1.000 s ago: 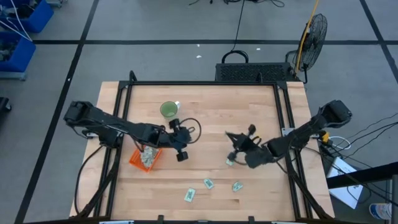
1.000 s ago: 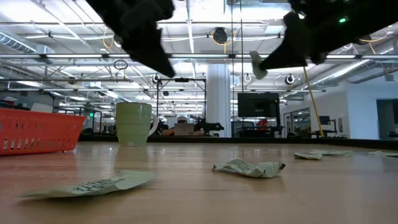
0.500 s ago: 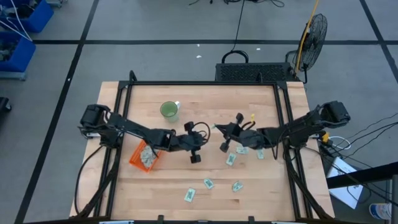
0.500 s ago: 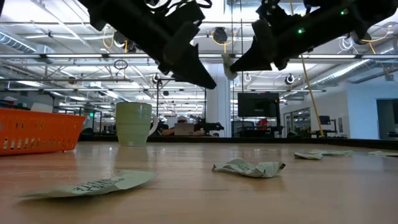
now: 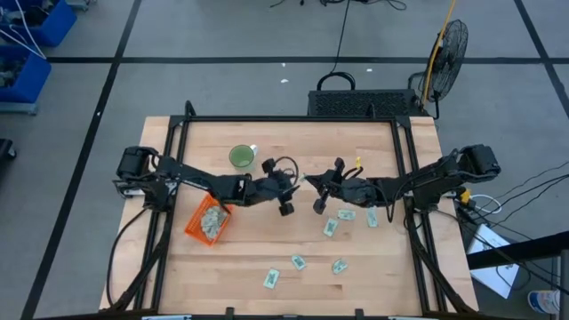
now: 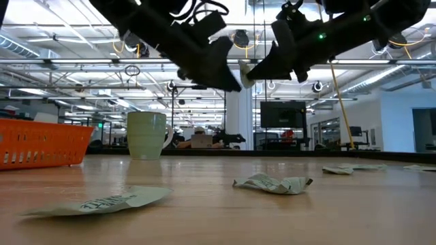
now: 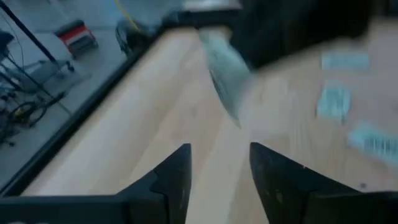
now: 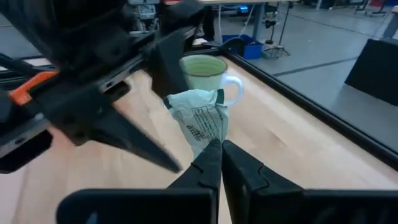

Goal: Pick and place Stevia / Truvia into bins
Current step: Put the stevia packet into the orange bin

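Right gripper [image 8: 217, 149] pinches one crinkled white-and-green paper packet [image 8: 200, 118] mid-air above the wooden table [image 5: 293, 151]. Left gripper [image 5: 293, 182], fingers spread, faces it closely. Ribbed orange plastic bin [image 5: 206, 220] holds packets; others lie flat.

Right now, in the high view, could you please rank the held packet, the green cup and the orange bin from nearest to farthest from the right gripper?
From the right gripper:
1. Held packet, pinched at its fingertips, mid-table.
2. Green cup, toward the table's far left.
3. Orange bin, beyond the left gripper.
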### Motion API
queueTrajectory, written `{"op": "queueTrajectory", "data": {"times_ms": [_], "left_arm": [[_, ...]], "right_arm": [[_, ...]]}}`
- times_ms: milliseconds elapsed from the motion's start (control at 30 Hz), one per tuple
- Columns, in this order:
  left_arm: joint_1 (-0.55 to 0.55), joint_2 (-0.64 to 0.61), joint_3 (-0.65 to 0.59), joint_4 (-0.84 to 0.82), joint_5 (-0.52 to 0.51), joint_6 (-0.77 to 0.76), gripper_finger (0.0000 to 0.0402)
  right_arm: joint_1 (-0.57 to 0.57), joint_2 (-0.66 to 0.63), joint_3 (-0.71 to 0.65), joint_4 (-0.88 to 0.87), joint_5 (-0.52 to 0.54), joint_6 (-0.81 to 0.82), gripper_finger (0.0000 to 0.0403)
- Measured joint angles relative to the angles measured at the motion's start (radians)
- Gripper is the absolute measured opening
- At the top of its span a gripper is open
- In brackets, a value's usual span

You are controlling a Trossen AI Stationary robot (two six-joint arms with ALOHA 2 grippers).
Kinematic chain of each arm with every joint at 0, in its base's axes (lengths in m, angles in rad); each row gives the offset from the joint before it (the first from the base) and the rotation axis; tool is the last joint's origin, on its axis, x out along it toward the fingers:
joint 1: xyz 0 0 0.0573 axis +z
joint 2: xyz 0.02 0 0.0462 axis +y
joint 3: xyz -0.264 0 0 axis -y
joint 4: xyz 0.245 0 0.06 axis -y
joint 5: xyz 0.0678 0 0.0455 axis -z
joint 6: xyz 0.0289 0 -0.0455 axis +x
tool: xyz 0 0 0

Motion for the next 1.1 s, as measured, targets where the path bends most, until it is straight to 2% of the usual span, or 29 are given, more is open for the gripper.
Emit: {"op": "queueTrajectory", "data": {"times_ms": [167,367,567,867,1100], "left_arm": [[0.016,0.0,0.001,0.133,0.087,0.01,0.0178],[0.025,0.0,0.001,0.136,0.096,0.011,0.0165],[0.036,0.0,0.001,0.134,0.112,0.012,0.012],[0.041,0.0,-0.001,0.125,0.165,0.055,0.0013],[0.04,0.0,-0.001,0.095,0.154,0.065,0.0013]], "right_arm": [[-0.007,0.0,0.0,0.002,0.0,0.002,0.0004],[-0.007,0.0,0.0,-0.002,-0.003,-0.001,0.0004],[-0.007,0.0,0.0,-0.016,-0.093,0.001,0.0004],[-0.003,-0.001,0.0,-0.06,-0.099,-0.019,0.0022],[-0.003,-0.001,0.001,-0.081,-0.101,-0.02,0.0068]]}}
